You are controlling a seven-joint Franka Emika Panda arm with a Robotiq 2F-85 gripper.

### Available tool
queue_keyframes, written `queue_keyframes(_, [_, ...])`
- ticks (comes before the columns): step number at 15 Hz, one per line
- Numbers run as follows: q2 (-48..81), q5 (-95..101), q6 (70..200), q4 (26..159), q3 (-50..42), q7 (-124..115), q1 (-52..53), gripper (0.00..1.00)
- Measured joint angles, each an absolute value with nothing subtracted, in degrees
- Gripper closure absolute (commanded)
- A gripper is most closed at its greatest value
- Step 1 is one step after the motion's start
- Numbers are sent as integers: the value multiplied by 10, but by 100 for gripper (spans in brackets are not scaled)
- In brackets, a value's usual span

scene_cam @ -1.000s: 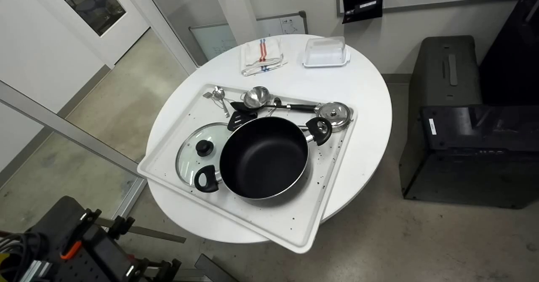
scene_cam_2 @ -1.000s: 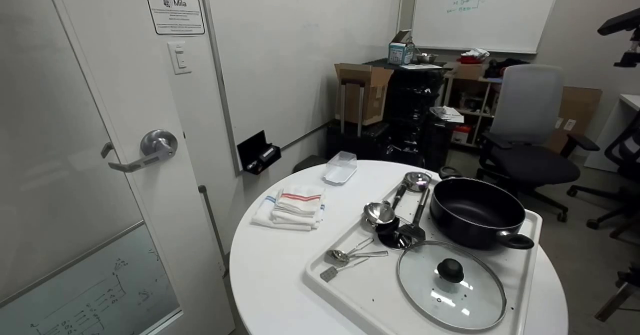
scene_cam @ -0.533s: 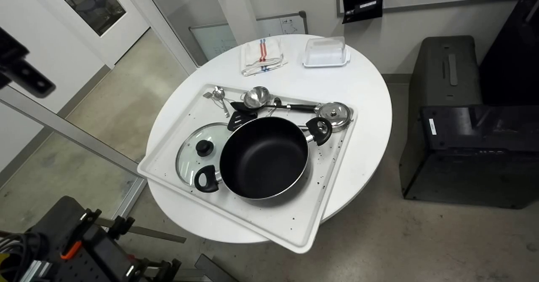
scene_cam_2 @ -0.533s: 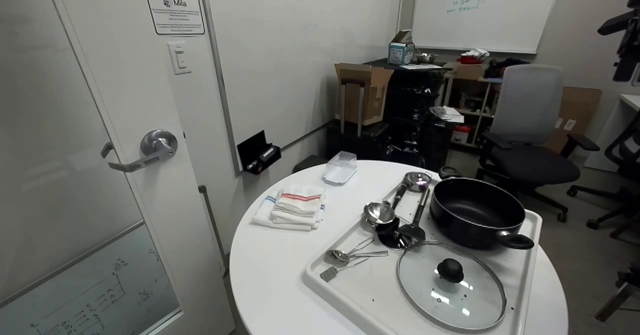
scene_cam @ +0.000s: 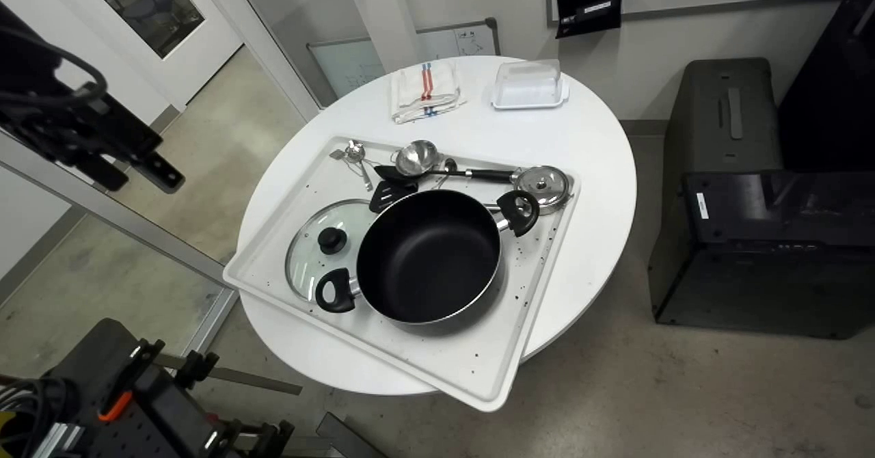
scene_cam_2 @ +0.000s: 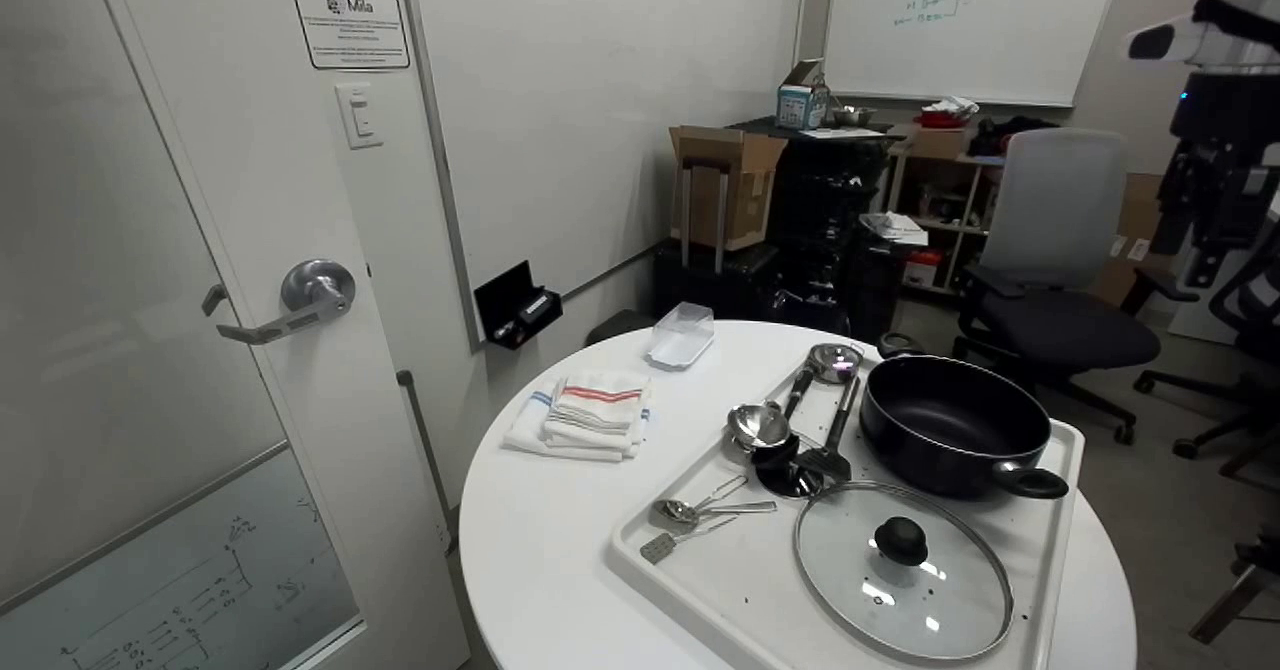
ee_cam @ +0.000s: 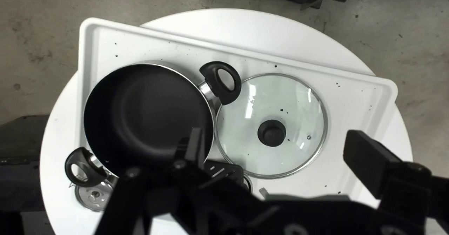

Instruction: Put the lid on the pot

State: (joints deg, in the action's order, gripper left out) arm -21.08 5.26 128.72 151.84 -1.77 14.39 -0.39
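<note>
The lid is clear glass with a metal rim and a black knob. It lies flat on the tray beside the pot in both exterior views (scene_cam: 307, 260) (scene_cam_2: 840, 570), and in the wrist view (ee_cam: 245, 147). The black pot stands open and upright on the same tray in both exterior views (scene_cam: 431, 256) (scene_cam_2: 955, 415) and in the wrist view (ee_cam: 151, 105). One pot handle overhangs the lid's edge. My gripper (scene_cam: 141, 176) is high above and off to the side of the table. In the wrist view its fingers (ee_cam: 275, 136) are wide apart with nothing between them, the lid's knob far below.
The white tray (scene_cam: 410, 359) has a raised rim and sits on a round white table (scene_cam: 601, 171). A black spatula (scene_cam: 391, 193), a ladle (scene_cam: 417, 158) and a small metal lid (scene_cam: 542, 183) lie beside the pot. Folded towels (scene_cam: 427, 89) and a plastic container (scene_cam: 528, 87) are farther back.
My gripper has come into both exterior views, from the left edge in one and the right edge in another, and moved lower. The lid and pot have not moved.
</note>
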Motion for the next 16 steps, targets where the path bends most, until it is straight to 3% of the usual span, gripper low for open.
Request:
queue_keyframes(10, [-13, 104, 1504, 1529, 30, 26, 5, 0])
queue_keyframes(16, [124, 159, 1563, 1468, 24, -56, 31, 0])
